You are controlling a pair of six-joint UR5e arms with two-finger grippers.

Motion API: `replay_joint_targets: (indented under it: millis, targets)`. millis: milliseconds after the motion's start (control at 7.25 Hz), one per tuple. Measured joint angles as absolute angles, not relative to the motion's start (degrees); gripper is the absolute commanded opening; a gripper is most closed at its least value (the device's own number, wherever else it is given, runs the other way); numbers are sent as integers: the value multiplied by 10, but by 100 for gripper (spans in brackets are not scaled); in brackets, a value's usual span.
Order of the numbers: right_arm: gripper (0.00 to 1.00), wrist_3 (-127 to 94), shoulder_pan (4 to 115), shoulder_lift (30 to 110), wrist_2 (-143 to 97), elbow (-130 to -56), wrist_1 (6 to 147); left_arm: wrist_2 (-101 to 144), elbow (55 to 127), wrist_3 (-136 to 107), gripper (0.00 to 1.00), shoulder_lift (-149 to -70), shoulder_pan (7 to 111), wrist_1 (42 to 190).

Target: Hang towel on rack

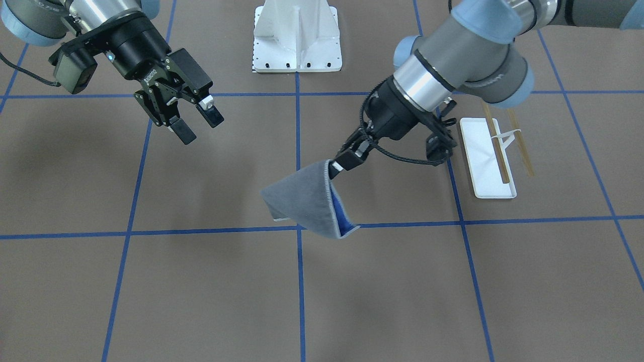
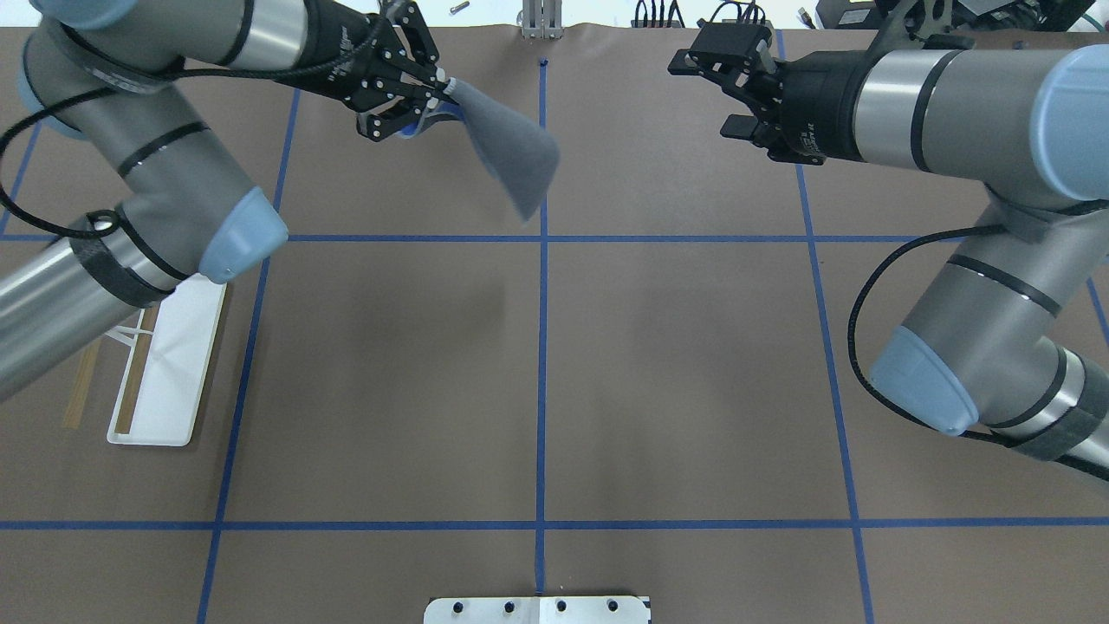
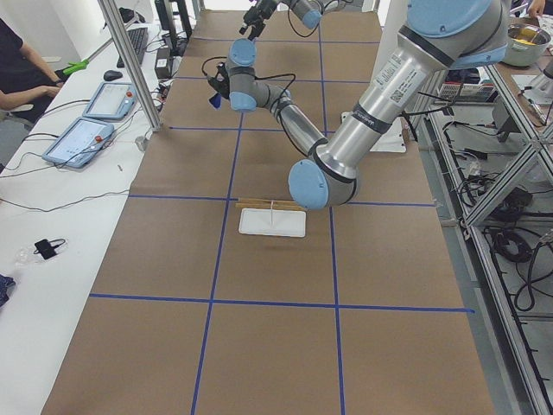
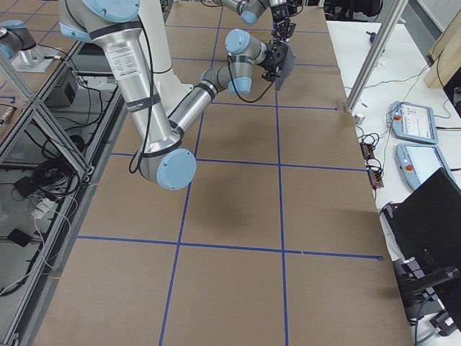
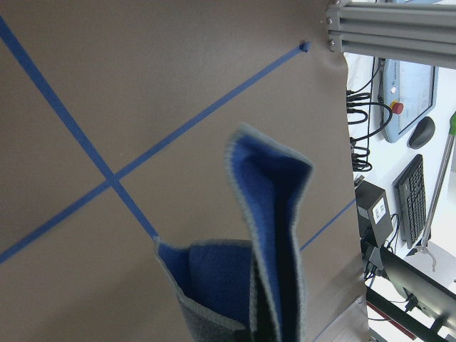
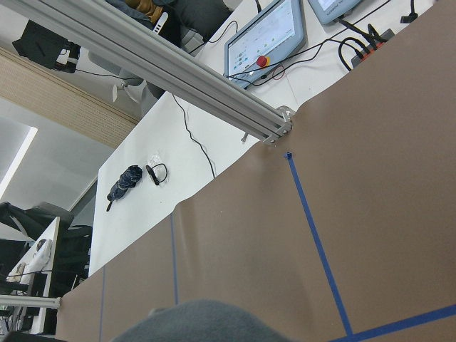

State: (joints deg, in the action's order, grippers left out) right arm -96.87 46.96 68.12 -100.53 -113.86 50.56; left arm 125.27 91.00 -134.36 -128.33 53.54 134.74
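Note:
My left gripper [image 1: 336, 170] is shut on one corner of the towel [image 1: 302, 198] and holds it in the air over the middle of the table. The dark grey cloth hangs in a cone, its blue reverse showing inside. The overhead view shows the left gripper [image 2: 442, 95] and towel [image 2: 515, 147] too. The left wrist view shows the towel's [image 5: 267, 235] blue folds close up. The rack [image 1: 485, 166] stands on the table behind my left forearm, with a white base and two tan rods [image 1: 498, 151]. It is partly hidden under my left arm in the overhead view [image 2: 169, 373]. My right gripper [image 1: 201, 126] is open and empty, held high.
A large white bolted pedestal [image 1: 297, 37] stands at the robot's side of the table, in the middle. Blue tape lines cross the brown table cover. An aluminium post, control tablets and cables are on the white bench past the far edge [image 6: 263, 43].

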Motion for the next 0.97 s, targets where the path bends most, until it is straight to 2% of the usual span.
replay_joint_targets:
  millis: [690,966]
  targets:
    - [100,-891,528,712,-1085,-1121,521,1364,956,-1128,0,-1213,633,1291]
    - [100,-805,562,717,-1124,-1125,582,1377,977,-1026,0,-1177,650,1289]
